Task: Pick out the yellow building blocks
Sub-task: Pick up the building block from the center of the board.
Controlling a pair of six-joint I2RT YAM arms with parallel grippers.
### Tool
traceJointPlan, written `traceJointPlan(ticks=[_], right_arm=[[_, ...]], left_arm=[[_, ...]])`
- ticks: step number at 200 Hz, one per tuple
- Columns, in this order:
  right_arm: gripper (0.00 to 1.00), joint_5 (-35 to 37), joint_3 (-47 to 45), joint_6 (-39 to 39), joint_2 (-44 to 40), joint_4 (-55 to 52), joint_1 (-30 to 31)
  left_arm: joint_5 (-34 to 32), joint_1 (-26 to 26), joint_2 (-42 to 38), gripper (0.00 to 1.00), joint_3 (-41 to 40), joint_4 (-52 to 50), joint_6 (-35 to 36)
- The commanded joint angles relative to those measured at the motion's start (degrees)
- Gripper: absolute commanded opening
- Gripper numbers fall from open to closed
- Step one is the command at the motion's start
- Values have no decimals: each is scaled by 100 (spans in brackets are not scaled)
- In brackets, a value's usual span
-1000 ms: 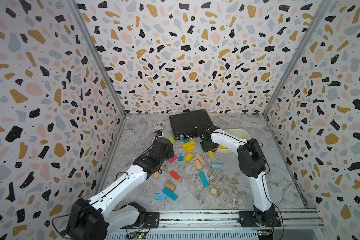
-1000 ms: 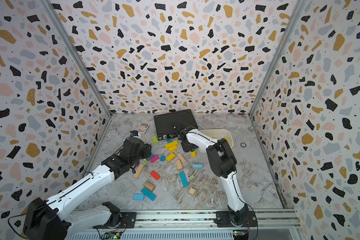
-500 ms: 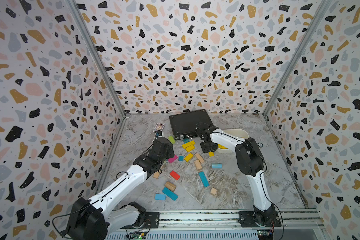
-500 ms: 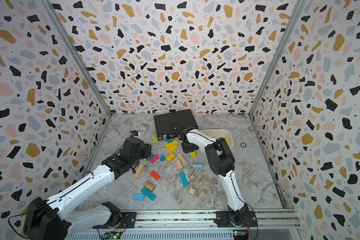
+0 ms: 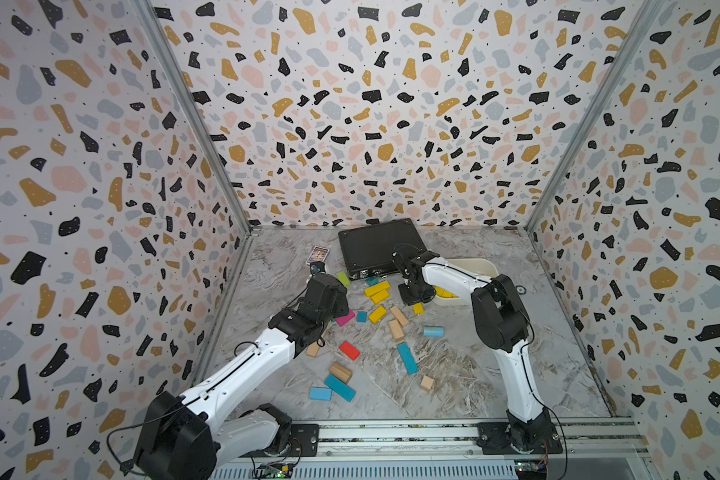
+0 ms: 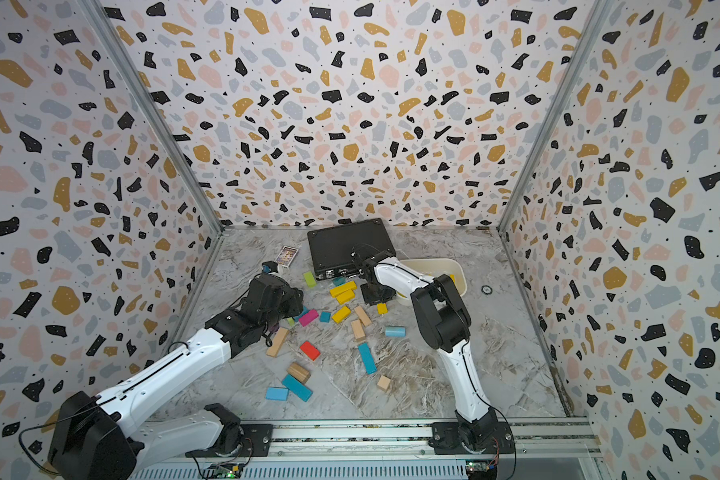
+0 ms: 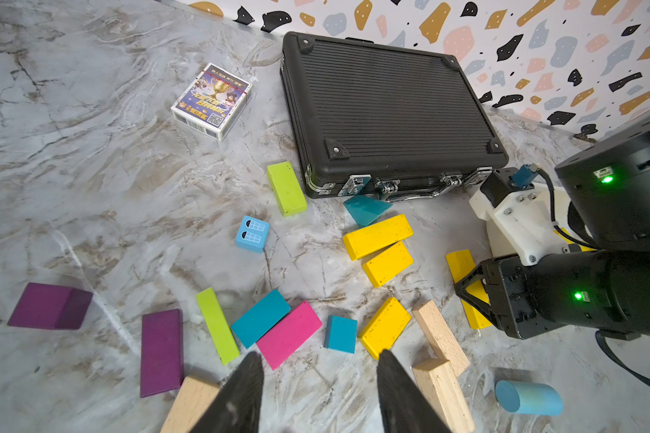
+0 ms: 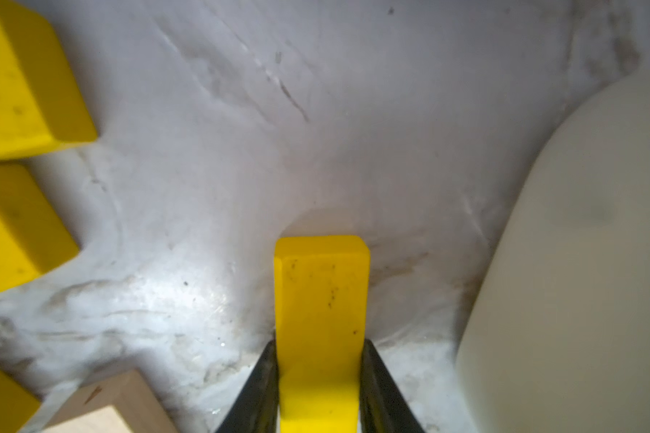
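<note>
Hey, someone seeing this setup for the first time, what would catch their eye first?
The loud terrazzo-patterned walls hit first, boxing in a marble-look table. Across its middle lies a bright scatter of coloured blocks, and beside the cream bin the right gripper is closed on a yellow block. A black ribbed case sits by the back wall.

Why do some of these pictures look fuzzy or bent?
Right wrist view: the cream plastic bin and nearby yellow wooden blocks are blurred, with glare on the marble tabletop. Left wrist view: sharp, though the black ribbed case looks slightly bowed.
</note>
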Motion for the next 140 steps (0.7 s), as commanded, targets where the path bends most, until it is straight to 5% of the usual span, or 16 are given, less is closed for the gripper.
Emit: traceJointPlan(ticks=[1, 23, 94, 140], right_arm=[[28, -468, -22, -95, -65, -38, 22], [19, -552, 0, -81, -192, -35, 13], [18, -390, 132, -172, -1372, -234, -134], [17, -47, -543, -323, -2374, -396, -940]], left_arm=[[-25, 27, -43, 50, -28, 162, -3], [-49, 27, -69, 50, -50, 166, -22], [-103, 35, -162, 50, -98, 163, -10], [-103, 44, -175, 50, -129, 187, 29]])
